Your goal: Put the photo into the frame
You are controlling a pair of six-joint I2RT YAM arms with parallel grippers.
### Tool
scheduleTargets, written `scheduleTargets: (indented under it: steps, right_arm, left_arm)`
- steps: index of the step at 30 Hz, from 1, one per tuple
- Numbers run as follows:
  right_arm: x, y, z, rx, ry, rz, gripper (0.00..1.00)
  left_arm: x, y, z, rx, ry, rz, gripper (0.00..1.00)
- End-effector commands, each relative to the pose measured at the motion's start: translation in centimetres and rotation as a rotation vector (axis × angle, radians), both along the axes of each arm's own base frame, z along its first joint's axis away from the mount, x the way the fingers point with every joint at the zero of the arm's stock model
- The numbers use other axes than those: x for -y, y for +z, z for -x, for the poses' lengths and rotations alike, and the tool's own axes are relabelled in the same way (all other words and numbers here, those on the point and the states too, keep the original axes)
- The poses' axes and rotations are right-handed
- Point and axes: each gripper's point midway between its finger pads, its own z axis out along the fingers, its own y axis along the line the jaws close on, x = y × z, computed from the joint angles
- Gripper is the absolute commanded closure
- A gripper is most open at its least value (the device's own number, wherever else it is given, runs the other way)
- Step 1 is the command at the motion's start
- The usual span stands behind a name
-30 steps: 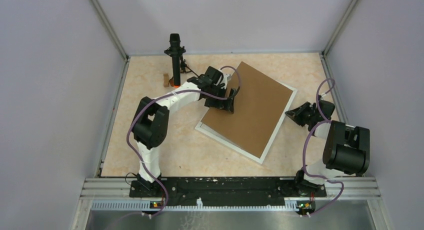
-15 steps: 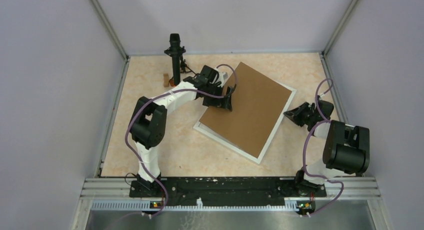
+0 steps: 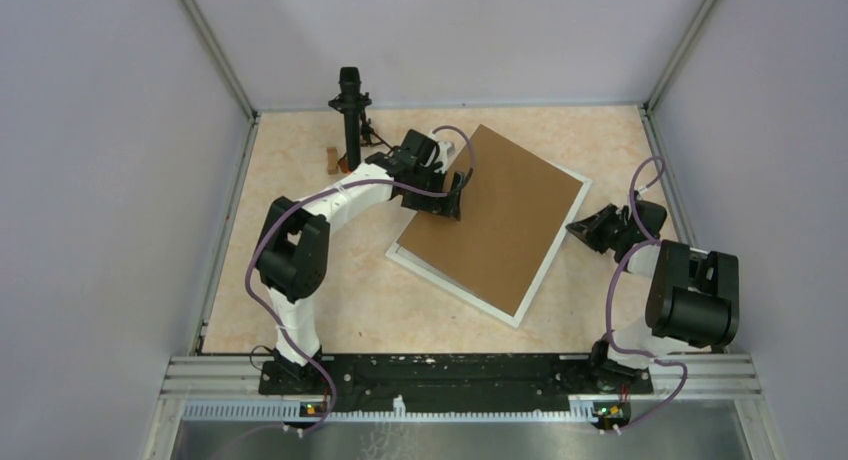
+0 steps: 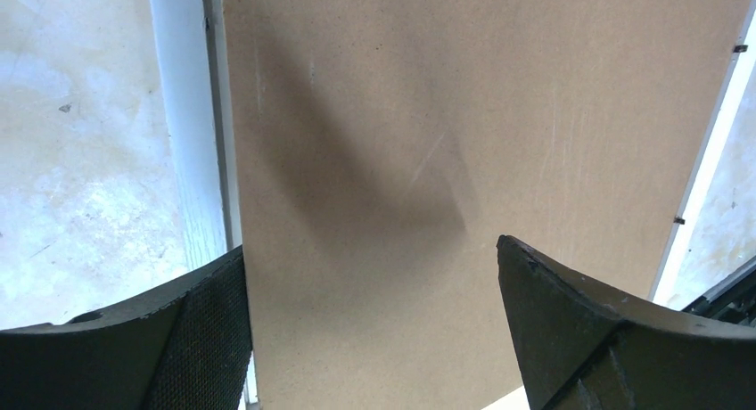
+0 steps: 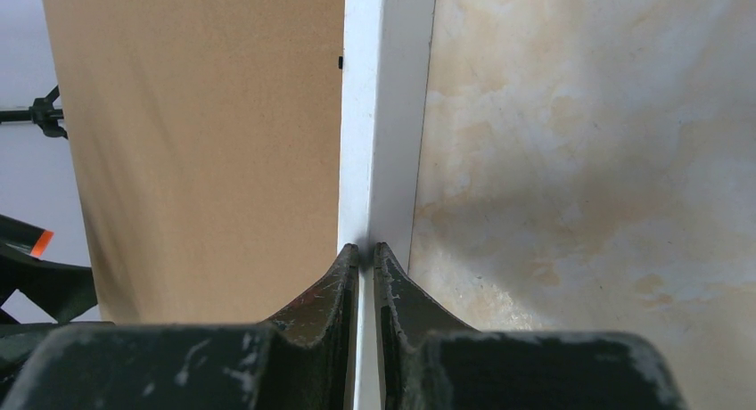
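Frame (image 5: 383,116): white, lies flat near the middle of the table (image 3: 330,280), turned at a slant.
Brown cardboard sheet (image 3: 500,220): lies on top of the frame. Thin white edges stick out on the near side and the right side.
Photo: hidden, I cannot see it.
Left gripper (image 4: 370,245): fingers spread wide, holding nothing, just above the sheet's left edge.
Right gripper (image 5: 366,247): fingers nearly together, pinching the frame's thin right rail.
Black stand (image 3: 351,115): upright at the back, with a small wooden block (image 3: 332,159) beside it.
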Motion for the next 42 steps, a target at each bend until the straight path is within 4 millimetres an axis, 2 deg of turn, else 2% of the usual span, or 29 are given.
scheduleTargets:
  steps: [1,9,24,33,36,39,42]
  right_arm:
    - [-1.5,-2.0,1.9,-0.091,0.043,-0.027,0.92]
    - [-1.4,-2.1,1.9,-0.092,0.043,-0.027,0.92]
    - [-1.4,-2.1,1.9,-0.091,0.042,-0.026,0.92]
    - [-1.1,-1.7,1.9,-0.087,0.041,0.003,0.90]
    - [-0.8,-1.0,1.9,-0.085,0.040,0.039,0.87]
    - [-0.3,0.9,1.6,-0.075,0.037,0.115,0.82]
    - [-0.1,3.5,1.3,-0.060,0.048,0.218,0.68]
  left_arm:
    - [0.1,3.2,-0.6,0.083,-0.002,0.012,0.02]
    - [-0.9,3.6,-1.0,0.114,0.016,-0.031,0.01]
    - [-1.0,3.5,-1.4,0.125,0.011,-0.044,0.01]
    - [1.1,1.6,-1.8,0.043,-0.017,0.005,0.02]
    - [1.9,0.6,-0.7,-0.008,-0.034,0.066,0.02]
    - [2.4,-1.1,1.0,-0.085,-0.035,0.113,0.02]
    - [2.0,-2.9,1.7,-0.113,-0.017,0.108,0.02]
